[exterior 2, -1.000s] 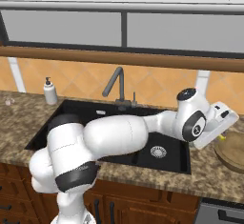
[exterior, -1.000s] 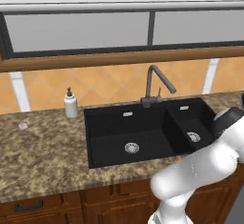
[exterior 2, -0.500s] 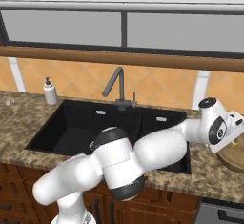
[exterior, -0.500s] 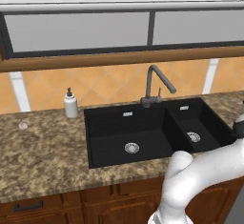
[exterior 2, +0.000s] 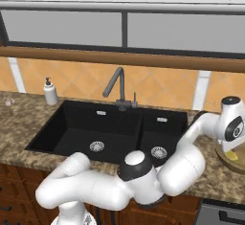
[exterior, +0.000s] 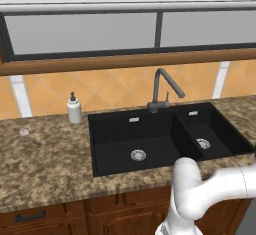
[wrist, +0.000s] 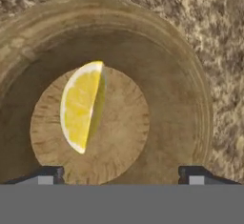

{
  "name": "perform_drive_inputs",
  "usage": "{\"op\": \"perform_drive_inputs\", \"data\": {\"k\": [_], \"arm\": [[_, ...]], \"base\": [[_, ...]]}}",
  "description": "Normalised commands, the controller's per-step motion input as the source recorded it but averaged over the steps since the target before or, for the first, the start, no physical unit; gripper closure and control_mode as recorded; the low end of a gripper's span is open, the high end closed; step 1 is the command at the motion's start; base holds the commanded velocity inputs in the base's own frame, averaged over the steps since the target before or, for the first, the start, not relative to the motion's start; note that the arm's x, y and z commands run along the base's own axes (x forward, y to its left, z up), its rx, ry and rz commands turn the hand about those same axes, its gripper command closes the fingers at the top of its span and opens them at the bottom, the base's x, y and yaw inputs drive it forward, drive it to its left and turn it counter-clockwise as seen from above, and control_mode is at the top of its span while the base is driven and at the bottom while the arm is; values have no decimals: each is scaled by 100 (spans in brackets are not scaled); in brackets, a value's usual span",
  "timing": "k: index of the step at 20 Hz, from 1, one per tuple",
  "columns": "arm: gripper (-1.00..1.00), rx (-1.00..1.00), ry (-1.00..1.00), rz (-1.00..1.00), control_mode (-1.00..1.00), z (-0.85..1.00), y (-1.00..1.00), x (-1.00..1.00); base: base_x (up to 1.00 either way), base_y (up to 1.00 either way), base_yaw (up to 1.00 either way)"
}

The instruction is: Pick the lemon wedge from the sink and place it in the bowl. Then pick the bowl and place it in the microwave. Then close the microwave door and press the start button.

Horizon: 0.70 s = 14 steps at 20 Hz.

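Observation:
The lemon wedge lies loose on the floor of the tan wooden bowl, cut face up. My gripper hangs straight above the bowl, open, with its two dark fingertips spread wide and nothing between them. In the right base view the bowl sits on the granite counter right of the black sink, with the lemon wedge inside it under the arm's white wrist. The sink has nothing in its basins. The microwave and its door are out of view.
A dark curved faucet stands behind the sink's divider. A white soap dispenser stands on the counter left of the sink. The arm's elbow reaches across the counter's front edge. A window runs along the wall behind.
The arm swung right and came over the bowl. The gripper opened and let go of the lemon wedge, which now rests in the bowl.

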Motion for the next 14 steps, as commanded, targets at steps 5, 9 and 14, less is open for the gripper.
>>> {"op": "perform_drive_inputs", "data": {"k": [5,9,14], "arm": [[-100,-9,-2,10,-100,-19,100,-10],[-100,-12,1,1,-100,-91,78,-2],[-100,-11,0,-1,-100,-68,4,-4]], "base": [[0,0,0],[0,0,0],[0,0,0]]}}
